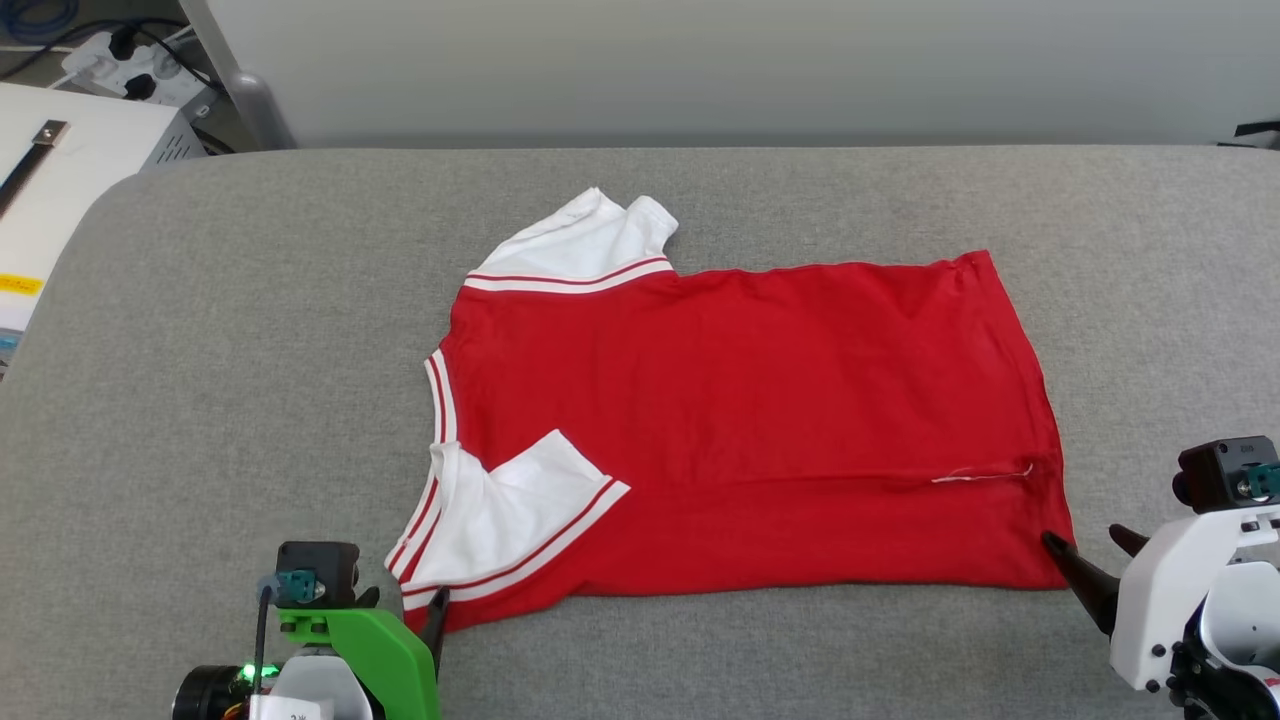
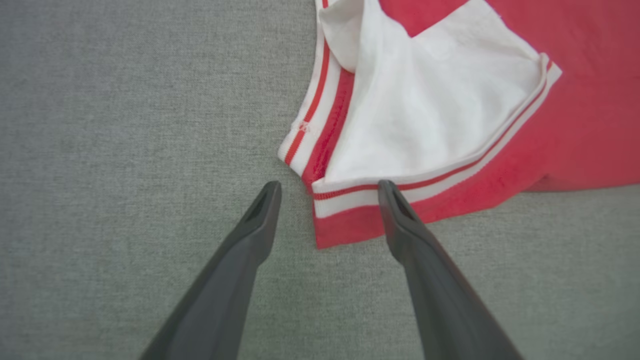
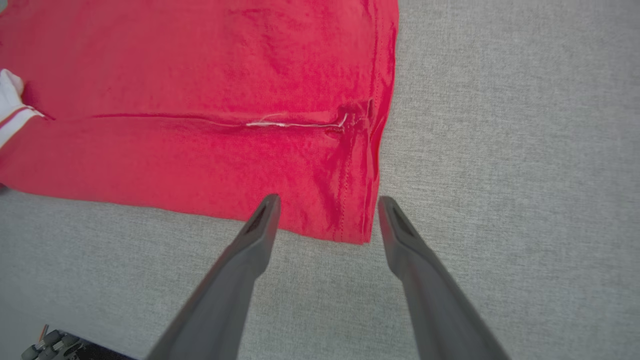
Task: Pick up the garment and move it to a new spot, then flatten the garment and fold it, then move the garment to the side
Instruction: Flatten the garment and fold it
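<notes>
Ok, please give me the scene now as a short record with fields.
surface: grey fabric
garment: red, lying flat, collar end left, hem right
near sleeve: white, folded onto the red body
left gripper: open, fingers either side of the near collar-end corner
right gripper: open, fingers either side of the near hem corner
held: nothing

Head view: the green wrist mount [image 1: 372,645] hides most of my left gripper [image 1: 402,600], and the frame edge cuts off my right arm's white housing [image 1: 1170,610]. The garment [image 1: 740,420] hides its own underside. The print on the far-left yellow label [image 1: 20,285] is too small to read. Right wrist view: dark hardware [image 3: 55,345], cut off by the frame edge, cannot be identified.
</notes>
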Tool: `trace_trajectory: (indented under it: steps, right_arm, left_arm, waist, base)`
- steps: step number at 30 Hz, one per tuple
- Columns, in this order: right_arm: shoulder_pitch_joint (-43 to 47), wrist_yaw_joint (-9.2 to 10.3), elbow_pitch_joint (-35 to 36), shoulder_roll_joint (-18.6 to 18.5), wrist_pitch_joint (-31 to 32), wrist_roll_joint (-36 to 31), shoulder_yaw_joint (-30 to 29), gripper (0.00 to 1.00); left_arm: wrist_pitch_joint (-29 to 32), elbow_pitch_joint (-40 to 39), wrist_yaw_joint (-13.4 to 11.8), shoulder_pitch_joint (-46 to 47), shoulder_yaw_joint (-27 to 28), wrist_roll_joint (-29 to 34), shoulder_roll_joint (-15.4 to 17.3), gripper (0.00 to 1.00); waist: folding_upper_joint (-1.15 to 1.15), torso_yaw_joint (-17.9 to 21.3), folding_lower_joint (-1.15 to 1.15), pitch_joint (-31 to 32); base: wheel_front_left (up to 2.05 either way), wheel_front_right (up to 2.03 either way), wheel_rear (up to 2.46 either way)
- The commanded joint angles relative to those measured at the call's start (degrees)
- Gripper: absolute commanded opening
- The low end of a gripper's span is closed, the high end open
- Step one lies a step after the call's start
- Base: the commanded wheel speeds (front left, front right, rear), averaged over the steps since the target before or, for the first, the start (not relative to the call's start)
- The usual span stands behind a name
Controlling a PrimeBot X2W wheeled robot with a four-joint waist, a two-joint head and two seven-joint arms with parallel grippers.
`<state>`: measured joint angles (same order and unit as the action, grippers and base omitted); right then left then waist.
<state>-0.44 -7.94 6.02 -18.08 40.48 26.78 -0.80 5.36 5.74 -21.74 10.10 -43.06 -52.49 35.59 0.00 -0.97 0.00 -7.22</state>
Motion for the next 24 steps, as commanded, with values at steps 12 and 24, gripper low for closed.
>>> trace_trajectory:
  steps: [12, 24]
  right_arm:
    - [0.25, 0.45, 3.43, 1.17, 1.67, -1.05, -0.89, 1.0]
    - [0.11, 0.45, 1.92, -0.23, 2.06, -3.96, -1.64, 1.0]
  left_arm:
    - [1.89, 7.64, 2.58, 3.07, -0.97, -1.16, -2.48, 1.0]
    - [0.53, 5.8, 4.61, 3.08, -0.25, -2.45, -2.9, 0.0]
  waist:
    - [0.0, 1.05, 0.0, -4.7]
    - [0.0, -1.42, 0.0, -3.17]
  base:
    - [0.0, 0.0, 0.0]
    - [0.0, 0.0, 0.0]
